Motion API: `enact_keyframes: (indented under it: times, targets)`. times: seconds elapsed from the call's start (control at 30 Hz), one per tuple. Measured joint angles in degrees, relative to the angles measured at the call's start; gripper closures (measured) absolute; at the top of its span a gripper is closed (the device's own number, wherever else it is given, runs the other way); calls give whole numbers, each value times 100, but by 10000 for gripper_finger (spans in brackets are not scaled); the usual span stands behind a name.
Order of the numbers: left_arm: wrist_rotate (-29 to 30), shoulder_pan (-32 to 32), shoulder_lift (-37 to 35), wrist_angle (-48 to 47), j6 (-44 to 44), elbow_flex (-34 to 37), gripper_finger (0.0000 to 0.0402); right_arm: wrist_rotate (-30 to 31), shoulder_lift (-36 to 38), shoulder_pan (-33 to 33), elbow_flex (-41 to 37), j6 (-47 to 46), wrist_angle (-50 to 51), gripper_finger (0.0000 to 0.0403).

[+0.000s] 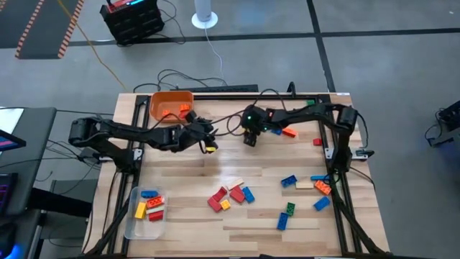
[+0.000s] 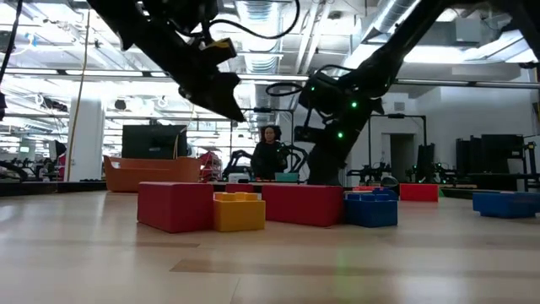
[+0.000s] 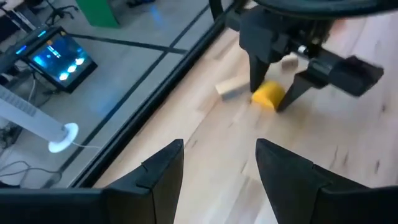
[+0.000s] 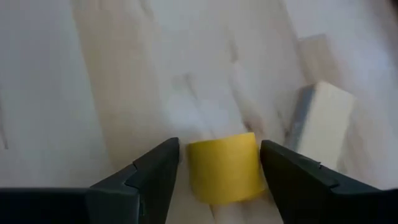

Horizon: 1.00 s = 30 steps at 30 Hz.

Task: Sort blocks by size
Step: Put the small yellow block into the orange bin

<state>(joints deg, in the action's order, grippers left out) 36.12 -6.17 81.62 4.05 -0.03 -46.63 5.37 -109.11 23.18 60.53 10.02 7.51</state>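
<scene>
- Right tool [image 4: 217,168]: fingers spread, straddling a small yellow plastic cube block [image 4: 225,167] that sits on the light wooden desk [image 1: 237,237]. A gap shows on both sides, so nothing is gripped.
- The left wrist view shows the same yellow cube [image 3: 268,95] between the right tool's [image 3: 272,93] fingertips.
- A tan rectangular plastic block [image 4: 324,124] lies flat just beside the yellow cube, its long axis running obliquely away from the right tool.
- Left tool [image 1: 205,137]: raised above the rear middle of the desk, fingers apart, holding nothing.
- Orange plastic bin [image 1: 169,105]: one, at the rear left corner.
- Clear plastic tub [image 1: 133,223]: one, at the front left corner, holding blue, yellow and red blocks; exact count cannot be told.
- Loose blocks lie in a centre cluster [image 1: 231,196] and a front right cluster [image 1: 305,193], long axes pointing in mixed directions.
</scene>
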Motion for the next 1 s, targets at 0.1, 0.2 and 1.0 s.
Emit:
enact_keyframes:
  times: [0.1,0.2,1.0]
  targets:
    - [2,3,0,-101,4,0,208,85,-66,3,15,199,105,143]
    - [9,0,0,-104,125,0,208,94,-64,2,18,236,155,143]
    - [-147,23,0,-214,363,0,208,-116,1162,-125,-14,351,1277,322]
